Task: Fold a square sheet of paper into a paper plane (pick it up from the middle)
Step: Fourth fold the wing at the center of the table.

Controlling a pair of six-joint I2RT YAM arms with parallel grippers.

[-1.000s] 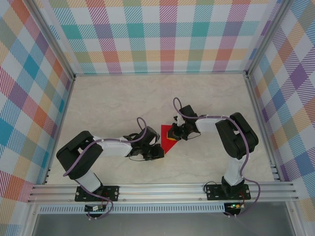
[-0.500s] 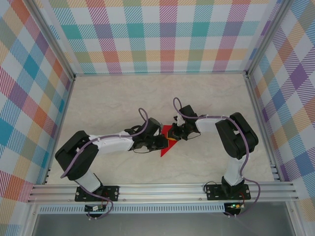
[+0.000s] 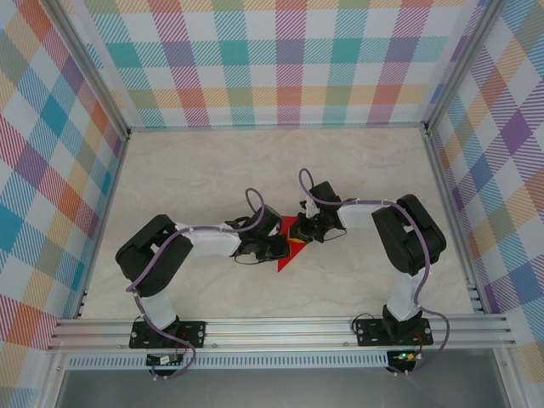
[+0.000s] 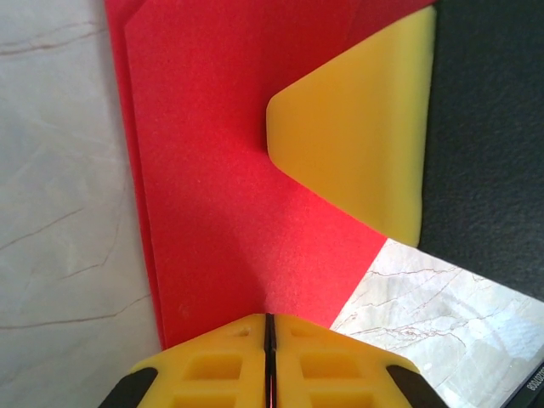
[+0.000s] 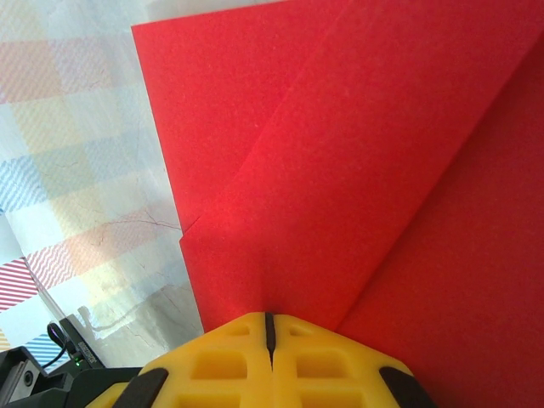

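The left gripper (image 4: 268,321) was shut, its tips on top of the partly folded red sheet of paper (image 4: 212,170), whose layers ran toward 12 o'clock. Beyond, at 1 o'clock, the right gripper (image 5: 269,321) was likewise clamped shut on the sheet, mid-table (image 3: 195,178). No other object stood between them.

No text, label, brand or number can be read anywhere.
square sheet of paper (image 4: 212,170), just ahead of left gripper (image 4: 268,327) tips: plain red, no print on it.
Same sheet just ahead of right gripper (image 5: 269,327) tips: also plain, no marking.
black part (image 4: 534,391), to right of left gripper tips, at frame corner: few tiny light marks, maybe print, cut by edge, too small to read.
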